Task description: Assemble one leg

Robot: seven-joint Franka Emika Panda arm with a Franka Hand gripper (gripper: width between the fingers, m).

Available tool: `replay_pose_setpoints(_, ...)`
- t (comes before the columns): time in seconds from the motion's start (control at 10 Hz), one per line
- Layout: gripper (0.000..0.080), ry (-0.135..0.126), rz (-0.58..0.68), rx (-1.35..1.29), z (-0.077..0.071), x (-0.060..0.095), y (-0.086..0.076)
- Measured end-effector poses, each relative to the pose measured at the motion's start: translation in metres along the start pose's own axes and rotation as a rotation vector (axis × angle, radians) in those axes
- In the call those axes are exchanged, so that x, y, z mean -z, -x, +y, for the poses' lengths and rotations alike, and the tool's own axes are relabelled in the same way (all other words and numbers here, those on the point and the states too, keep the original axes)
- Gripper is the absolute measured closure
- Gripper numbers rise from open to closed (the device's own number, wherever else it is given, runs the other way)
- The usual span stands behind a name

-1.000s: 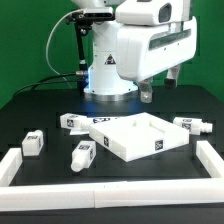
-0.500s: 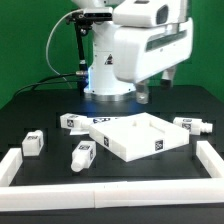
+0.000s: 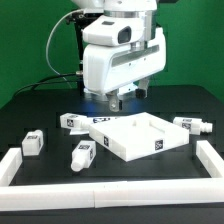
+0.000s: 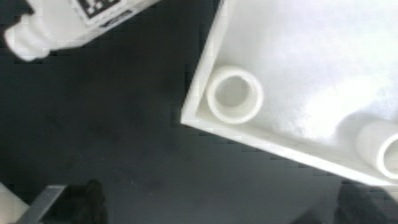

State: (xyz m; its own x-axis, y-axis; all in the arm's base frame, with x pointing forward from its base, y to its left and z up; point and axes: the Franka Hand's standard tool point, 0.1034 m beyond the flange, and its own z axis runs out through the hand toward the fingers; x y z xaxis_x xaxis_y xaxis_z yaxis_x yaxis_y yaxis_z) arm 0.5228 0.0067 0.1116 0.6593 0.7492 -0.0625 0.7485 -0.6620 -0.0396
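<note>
Approach step: my gripper [image 3: 120,98] hangs empty, fingers spread, above the tabletop [image 3: 128,150]; next I line up over 1 leg [image 4: 63,25] and descend.

Bright, even light pours from overhead in the exterior view. The white tray [image 3: 125,143] nearly blows out, and the black table [image 3: 30,110] shows hardly any shadow. The wrist view is soft and blurred: the leg [image 4: 54,30] smears at its tag, and the tray's floor glares, washed out.
</note>
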Motion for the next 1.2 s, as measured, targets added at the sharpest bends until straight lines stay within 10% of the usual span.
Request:
replay_pose_setpoints(0.5,0.0150,-0.008,0.032,-0.200,-0.022,-0.034,0.041)
replay_pose_setpoints(0.8,0.0150,-0.013,0.030,-0.198,-0.021,-0.034,0.038)
replay_pose_setpoints(1.2,0.0150,-0.049,0.002,-0.250,-0.018,-0.079,0.053)
